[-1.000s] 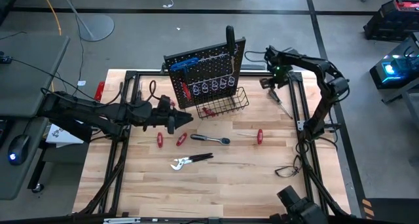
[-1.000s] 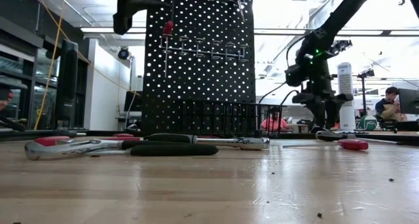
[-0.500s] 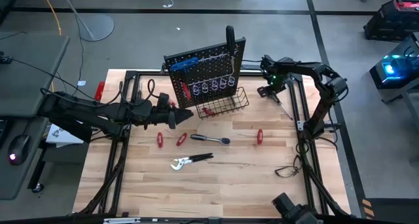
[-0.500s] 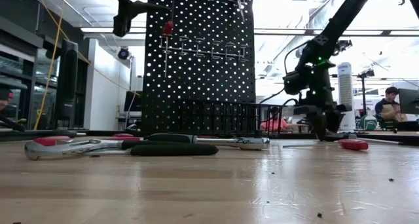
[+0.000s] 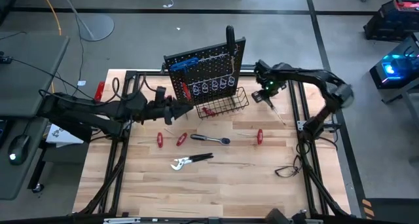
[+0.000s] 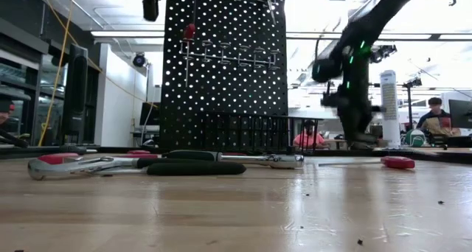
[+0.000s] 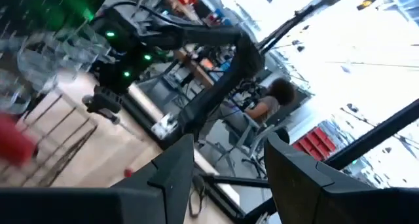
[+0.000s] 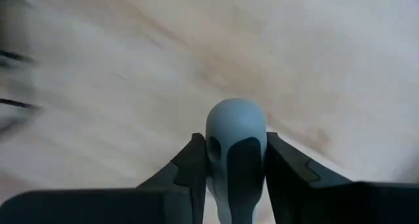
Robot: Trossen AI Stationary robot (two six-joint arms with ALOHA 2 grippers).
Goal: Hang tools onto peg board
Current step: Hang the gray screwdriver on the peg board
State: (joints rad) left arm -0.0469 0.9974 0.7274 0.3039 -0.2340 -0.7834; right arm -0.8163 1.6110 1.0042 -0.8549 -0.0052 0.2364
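Note:
The black peg board [image 5: 203, 76] stands upright at the table's far middle, with a wire basket [image 5: 228, 101] at its foot. A blue tool [image 5: 185, 64] and a red-handled one [image 6: 189, 31] hang on it. More tools lie on the wood: two red handles [image 5: 159, 139], a wrench [image 5: 209, 139], pliers [image 5: 190, 161] and a red T-shaped key [image 5: 260, 136]. My right gripper [image 5: 264, 95] points down just right of the basket, shut on a blue-grey tool handle [image 8: 236, 119]. My left gripper [image 7: 229, 142] is open and holds nothing, raised beside the board's left part [image 5: 175, 112]. My right gripper pinches the blue-grey handle between its two fingers, from above, pointing down. The handle lies across the fingers, and its rounded end [image 8: 236, 109] sticks out to one side. Whether the tool's other end rests on the table, I cannot tell.
A black tubular frame [image 5: 298, 106] runs along the table's edges, close to my right arm. A thin black cable [image 5: 288, 168] lies at the near right. A red tool [image 5: 208, 111] lies in the basket. People sit in the room beyond the table [image 6: 435, 119].
My right gripper has gone a little left and toward the table's near edge, staying just right of the basket. My left gripper has risen beside the peg board's left part, away from the red-handled tool, which stays hanging on the board.

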